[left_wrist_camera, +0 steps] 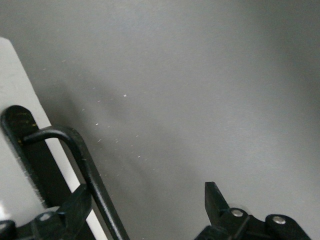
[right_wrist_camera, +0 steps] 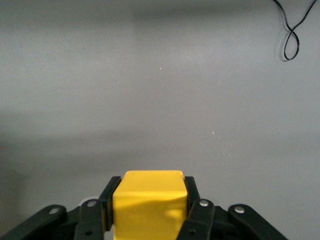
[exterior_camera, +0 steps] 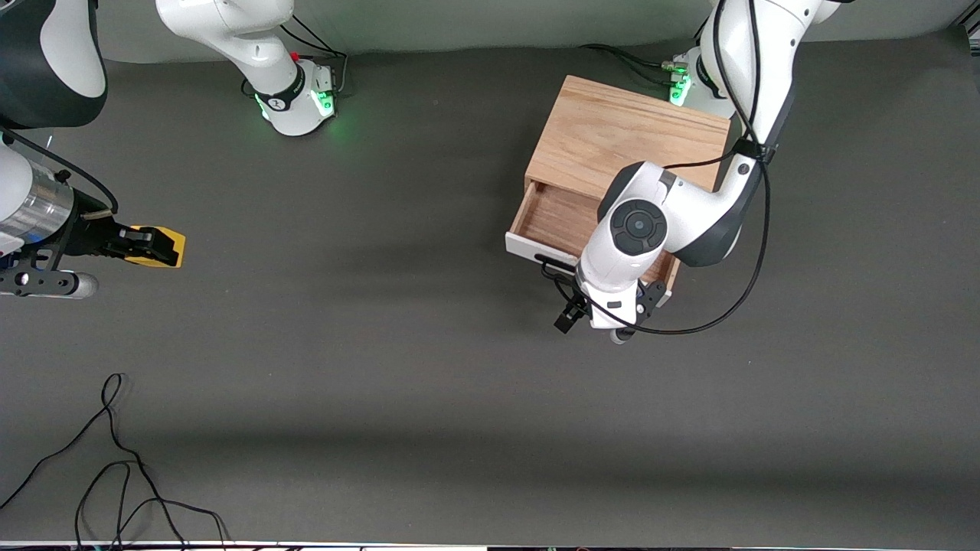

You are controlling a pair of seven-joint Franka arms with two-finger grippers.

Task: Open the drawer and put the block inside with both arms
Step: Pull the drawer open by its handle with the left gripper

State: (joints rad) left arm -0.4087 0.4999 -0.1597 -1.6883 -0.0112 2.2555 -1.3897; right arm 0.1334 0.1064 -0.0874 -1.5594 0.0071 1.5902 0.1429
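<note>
The light oak box (exterior_camera: 628, 134) stands near the left arm's base. Its drawer (exterior_camera: 553, 218) is pulled out, showing the wooden interior, white front panel (exterior_camera: 524, 249) and black wire handle (exterior_camera: 553, 264). My left gripper (exterior_camera: 568, 304) is open in front of the drawer. In the left wrist view the handle (left_wrist_camera: 85, 162) runs between the spread fingers of the left gripper (left_wrist_camera: 147, 195), close to one finger (left_wrist_camera: 75, 210). My right gripper (exterior_camera: 145, 243) is shut on the yellow block (exterior_camera: 164, 246), high over the table at the right arm's end. The right wrist view shows the block (right_wrist_camera: 148, 200) clamped between the right gripper's (right_wrist_camera: 147, 187) pads.
A loose black cable (exterior_camera: 115, 459) lies on the table nearer to the front camera than the block, and also shows in the right wrist view (right_wrist_camera: 290, 35). The left arm's wrist hangs over part of the open drawer. The grey table (exterior_camera: 383, 306) stretches between block and box.
</note>
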